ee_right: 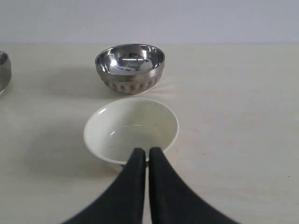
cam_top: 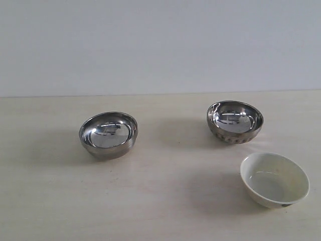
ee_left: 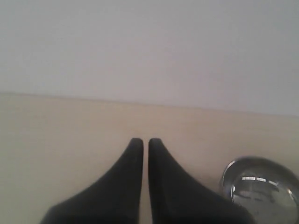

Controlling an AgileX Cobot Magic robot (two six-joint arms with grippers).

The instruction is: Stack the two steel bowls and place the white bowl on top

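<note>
Our left hand (ee_left: 141, 141) is closed tight and holds nothing; the smooth bowl (ee_left: 259, 184) stands off to one side of it, apart from the fingers. Our right hand (ee_right: 143, 150) is closed and empty too, its tips held well above the height of the white bowl (ee_right: 131, 129); they do not touch it. The dimpled bowl (ee_right: 130, 66) stands just beyond. All three bowls sit upright and separate on the surface (cam_top: 165, 201).
</note>
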